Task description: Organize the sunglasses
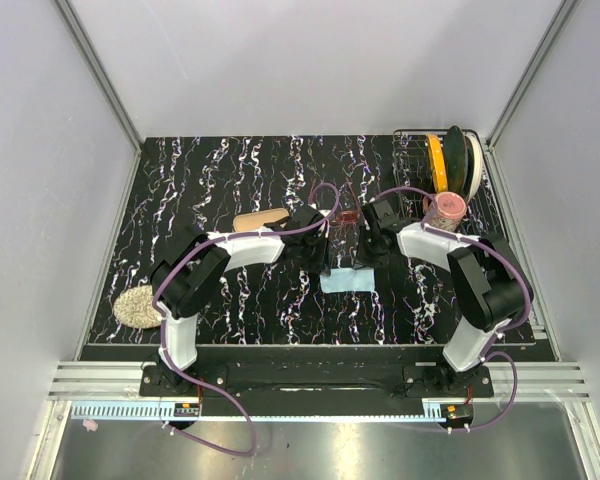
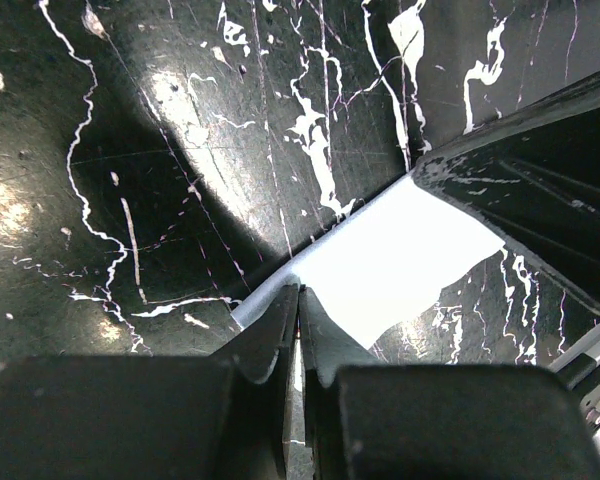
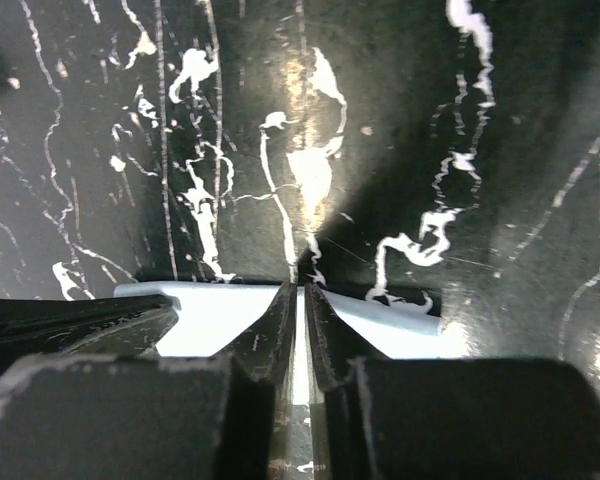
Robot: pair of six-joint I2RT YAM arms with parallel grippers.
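Observation:
The sunglasses (image 1: pixel 348 214), with a thin red-pink frame, lie on the black marbled table behind the two grippers; neither wrist view shows them. A light blue cloth (image 1: pixel 347 281) lies in front of them. My left gripper (image 1: pixel 320 266) is shut on the cloth's left edge; in the left wrist view its jaws (image 2: pixel 300 296) pinch the cloth (image 2: pixel 400 260). My right gripper (image 1: pixel 366 262) is shut over the cloth's right side; in the right wrist view its jaws (image 3: pixel 300 295) are just over the cloth's back edge.
A tan oblong object (image 1: pixel 259 219) lies left of the sunglasses. A pink cup (image 1: pixel 445 210) stands before a wire rack (image 1: pixel 412 150) with yellow and dark plates at the back right. A round beige pad (image 1: pixel 137 305) lies at the front left.

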